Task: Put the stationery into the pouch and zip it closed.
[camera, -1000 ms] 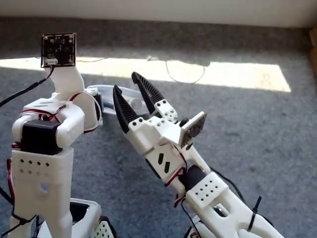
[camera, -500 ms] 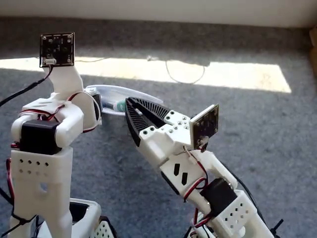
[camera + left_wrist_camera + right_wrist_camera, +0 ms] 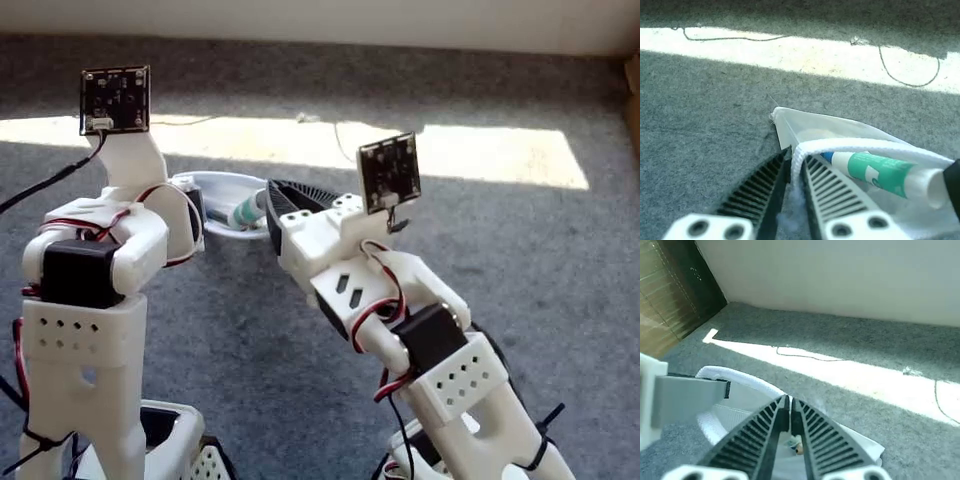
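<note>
A translucent pouch (image 3: 228,186) with a white rim is held up above the grey carpet between my two arms. Inside it is a teal and white tube (image 3: 246,212), seen close up as a tube (image 3: 875,172) under the rim cord. My left gripper (image 3: 794,159) is shut on the pouch's white rim (image 3: 805,150), near the corner of the pouch (image 3: 795,122). My right gripper (image 3: 789,405) is shut, its fingers pressed together just over the open pouch (image 3: 737,407). From above, the right gripper (image 3: 272,195) points at the pouch's mouth. I cannot tell whether it pinches anything.
A sunlit strip (image 3: 480,155) crosses the carpet behind the pouch, with a thin cable (image 3: 370,160) lying on it. A pale wall (image 3: 840,275) closes the back, with dark slats (image 3: 670,295) beside it. The left arm's body (image 3: 685,400) stands right beside the pouch.
The right gripper was open a second ago and has shut. Its arm has turned and come down a little so the fingers now sit at the pouch's mouth. The left arm has not moved.
</note>
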Robot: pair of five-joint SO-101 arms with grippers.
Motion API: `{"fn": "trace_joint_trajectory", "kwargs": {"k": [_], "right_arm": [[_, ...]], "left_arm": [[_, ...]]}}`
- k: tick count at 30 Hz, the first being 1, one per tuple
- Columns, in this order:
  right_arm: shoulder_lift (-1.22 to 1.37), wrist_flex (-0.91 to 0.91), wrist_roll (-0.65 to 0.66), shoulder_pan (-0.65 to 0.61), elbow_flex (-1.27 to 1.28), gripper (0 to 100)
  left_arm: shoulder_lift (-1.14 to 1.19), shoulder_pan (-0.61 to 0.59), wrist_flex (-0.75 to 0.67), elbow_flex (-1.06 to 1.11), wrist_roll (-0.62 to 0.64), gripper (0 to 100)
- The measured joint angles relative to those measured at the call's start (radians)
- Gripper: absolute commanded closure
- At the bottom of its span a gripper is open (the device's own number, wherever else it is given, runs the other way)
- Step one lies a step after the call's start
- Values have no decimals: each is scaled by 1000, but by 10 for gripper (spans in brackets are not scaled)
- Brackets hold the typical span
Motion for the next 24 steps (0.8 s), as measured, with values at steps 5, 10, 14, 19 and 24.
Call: {"fn": "trace_joint_trajectory", "kwargs": {"k": [5, 10, 14, 19, 24], "right_arm": [[31, 169, 0, -20, -100, 993], [31, 342, 68, -41, -170, 993], [32, 423, 81, -37, -173, 994], [32, 491, 135, 2, -181, 994], [68, 603, 150, 6, -278, 994]], "left_arm": [[0, 0, 0, 0, 0, 993], [0, 0, 0, 0, 0, 993], [0, 0, 0, 0, 0, 993], [0, 5, 0, 0, 0, 993], [0, 6, 0, 0, 0, 993]]}}
